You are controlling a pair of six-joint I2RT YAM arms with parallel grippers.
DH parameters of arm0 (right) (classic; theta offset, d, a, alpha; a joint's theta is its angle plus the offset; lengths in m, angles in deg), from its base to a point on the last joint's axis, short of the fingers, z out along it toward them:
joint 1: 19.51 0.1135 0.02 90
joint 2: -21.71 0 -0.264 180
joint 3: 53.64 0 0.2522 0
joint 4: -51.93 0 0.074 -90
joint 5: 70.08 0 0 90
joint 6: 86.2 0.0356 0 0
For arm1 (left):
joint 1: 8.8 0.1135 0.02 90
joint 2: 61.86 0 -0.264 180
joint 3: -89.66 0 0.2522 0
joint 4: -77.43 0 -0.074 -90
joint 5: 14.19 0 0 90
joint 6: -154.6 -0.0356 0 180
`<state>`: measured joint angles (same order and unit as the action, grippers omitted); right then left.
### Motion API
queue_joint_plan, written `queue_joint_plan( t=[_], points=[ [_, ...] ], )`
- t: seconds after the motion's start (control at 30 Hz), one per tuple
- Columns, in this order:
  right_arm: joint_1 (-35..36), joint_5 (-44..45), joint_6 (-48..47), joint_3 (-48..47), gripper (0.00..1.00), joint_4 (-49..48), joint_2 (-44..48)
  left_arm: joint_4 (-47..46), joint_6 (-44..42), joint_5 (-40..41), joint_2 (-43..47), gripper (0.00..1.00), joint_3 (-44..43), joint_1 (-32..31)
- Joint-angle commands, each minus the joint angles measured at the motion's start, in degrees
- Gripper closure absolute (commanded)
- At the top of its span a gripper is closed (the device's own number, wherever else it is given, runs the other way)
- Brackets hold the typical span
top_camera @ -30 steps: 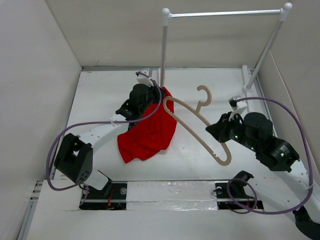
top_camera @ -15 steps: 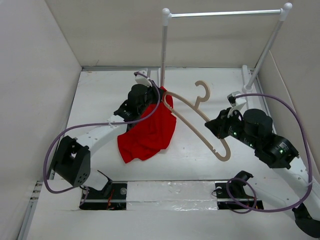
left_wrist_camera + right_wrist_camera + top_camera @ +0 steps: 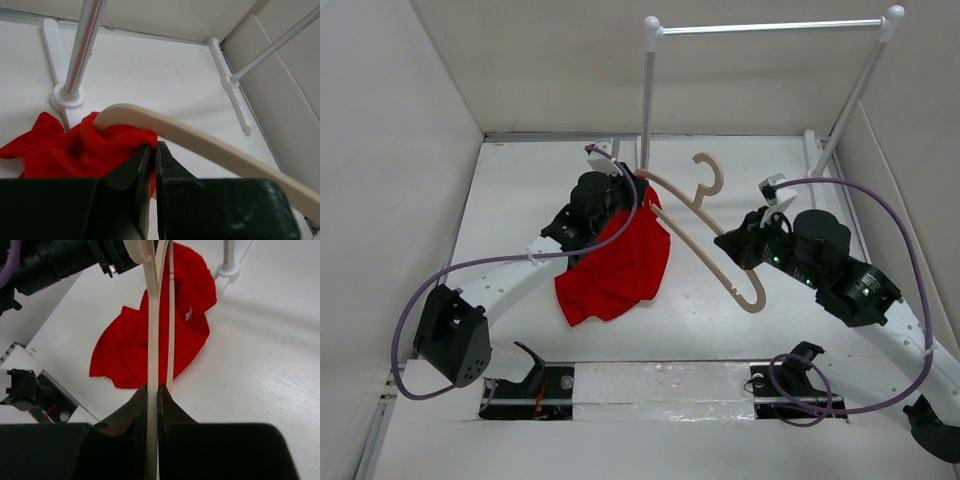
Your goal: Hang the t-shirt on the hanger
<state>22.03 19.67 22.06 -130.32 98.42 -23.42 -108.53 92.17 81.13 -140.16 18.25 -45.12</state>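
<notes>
Red t-shirt (image 3: 620, 265): lies crumpled on the white table (image 3: 510, 200), left of centre; its far end is bunched up and lifted beside the foot of the rack's left post (image 3: 647, 100).
Left gripper (image 3: 632, 186): jaws closed, pinching that bunched far end of the shirt; in the left wrist view red cloth (image 3: 65, 150) shows in the slit between the fingertips (image 3: 152, 147).
Beige hanger (image 3: 698, 200): held off the table and tilted, running diagonally from the shirt's lifted end toward the near right, hook pointing to the rear.
Hanger end: its rounded shoulder (image 3: 200, 142) presses against the gathered cloth just above the left fingertips.
Right gripper (image 3: 728, 243): clamped on the hanger's thin bar, right of the shirt; in the right wrist view the bar (image 3: 152, 340) runs straight out from between the closed jaws (image 3: 152, 387), over the shirt (image 3: 130, 345).
Edges: the left wall (image 3: 390, 150) stands well apart from the shirt; the rack's right post (image 3: 850, 100) is near the right arm.
Open room: bare table lies left of the shirt and at the rear between the two posts.
Rod (image 3: 770, 27): silver, spanning the posts high above.
</notes>
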Motion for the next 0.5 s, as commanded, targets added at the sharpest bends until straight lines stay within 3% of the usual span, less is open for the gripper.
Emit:
queue_joint_plan(
  t=[0.0,0.47],
  points=[
    [2.6,-1.4,0.6,0.0,1.0,-5.0,-0.6,-1.2,-1.2,2.0,4.2,1.0,-1.1,-0.5],
    [4.0,-3.2,3.9,1.4,1.0,2.7,7.1,0.3,-0.5,4.0,6.1,1.0,-3.0,1.6]
  ],
)
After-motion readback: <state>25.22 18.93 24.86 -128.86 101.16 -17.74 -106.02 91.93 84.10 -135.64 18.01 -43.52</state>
